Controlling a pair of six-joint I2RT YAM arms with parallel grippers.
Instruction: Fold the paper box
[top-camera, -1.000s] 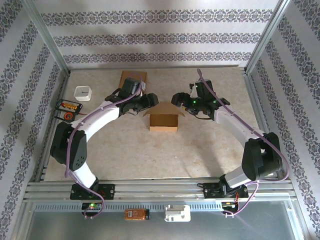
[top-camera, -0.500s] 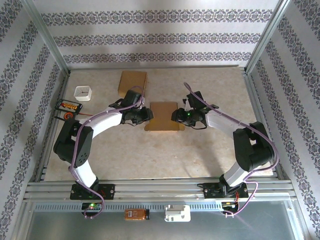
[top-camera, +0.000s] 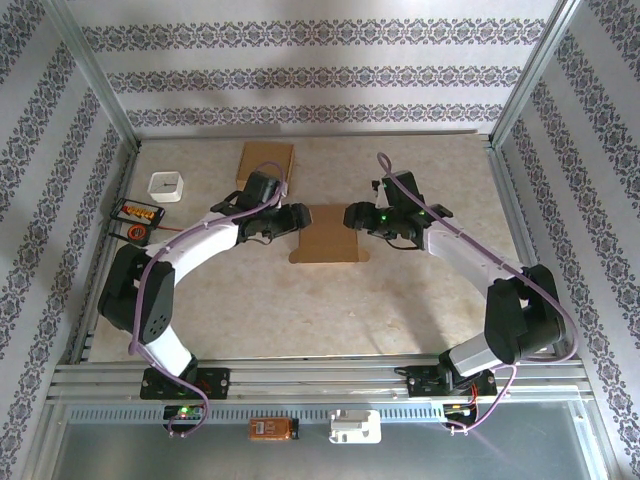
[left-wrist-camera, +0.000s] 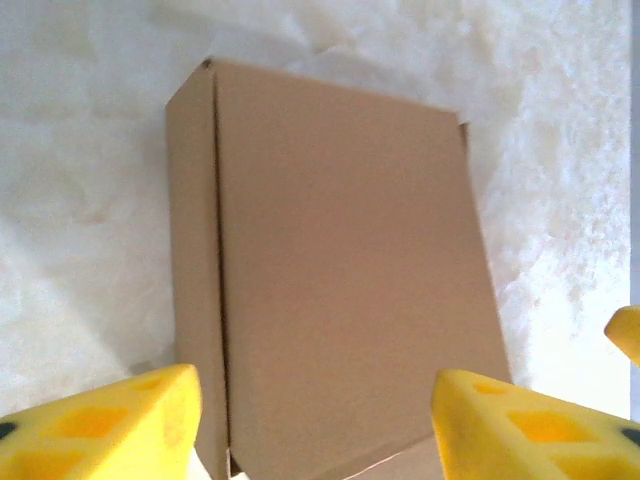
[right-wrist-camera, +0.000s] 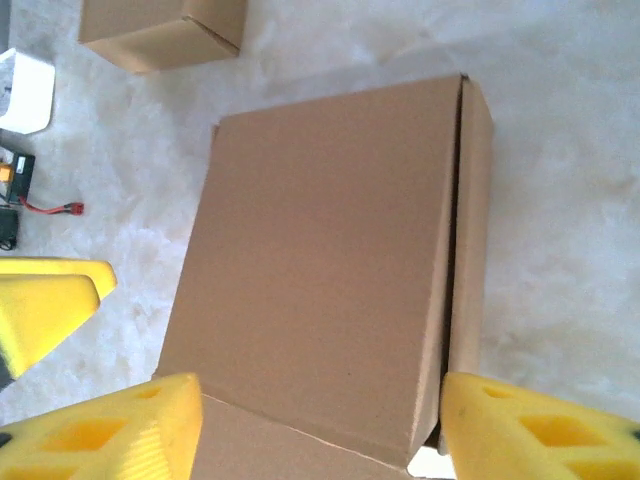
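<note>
left gripper (top-camera: 297, 219): fingers (left-wrist-camera: 110, 420) spread, holding nothing; beside paper box (top-camera: 327, 233)
right gripper (top-camera: 351, 215): spread too (empty)
paper box: top closed flat; contents hidden

A robotics lab test cell: a silver aluminium-profile frame (top-camera: 320, 378) boxes in a beige speckled tabletop (top-camera: 300, 310), with purple-patterned striped wallpaper panels (top-camera: 320, 75) at twelve o'clock and an orange-and-black electronics board (top-camera: 137, 214) at nine o'clock.

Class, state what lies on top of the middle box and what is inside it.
Nothing lies on the box; its closed top is bare. The inside is covered, so it cannot be seen.
</note>
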